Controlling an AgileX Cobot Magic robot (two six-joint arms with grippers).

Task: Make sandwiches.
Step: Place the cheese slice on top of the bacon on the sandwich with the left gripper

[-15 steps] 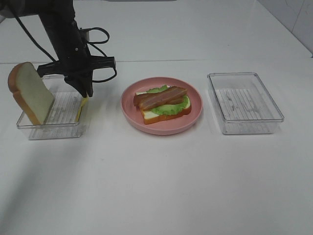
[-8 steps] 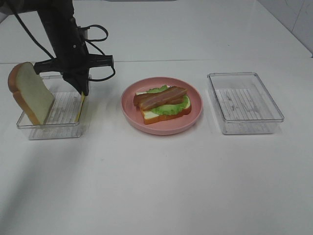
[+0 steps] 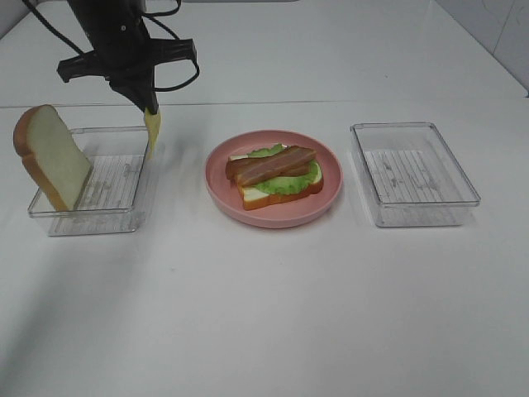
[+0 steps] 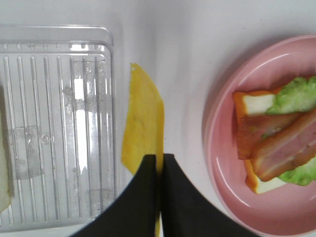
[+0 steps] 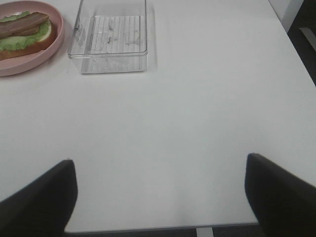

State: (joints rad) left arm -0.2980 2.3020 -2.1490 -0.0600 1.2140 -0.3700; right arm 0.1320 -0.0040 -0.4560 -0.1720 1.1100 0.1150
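My left gripper [image 3: 145, 104] [image 4: 159, 160] is shut on the yellow cheese slice [image 3: 152, 130] [image 4: 143, 126], which hangs edge-down in the air above the right rim of the left clear tray [image 3: 87, 218] [image 4: 107, 44]. On the pink plate [image 3: 273, 217] [image 4: 224, 163] lies the partly built sandwich [image 3: 274, 174] [image 4: 276, 143]: a bread slice, green lettuce and bacon strips on top. A second bread slice [image 3: 51, 156] leans upright in the left tray. My right gripper [image 5: 160, 195] is open over bare table, out of the high view.
An empty clear tray [image 3: 413, 175] [image 5: 109, 54] stands to the right of the plate. The table's far right edge [image 5: 296, 54] shows in the right wrist view.
My left gripper has risen out of the left tray and shifted slightly right, lifting the cheese slice clear of the tray. Plate, sandwich and right tray are unmoved.
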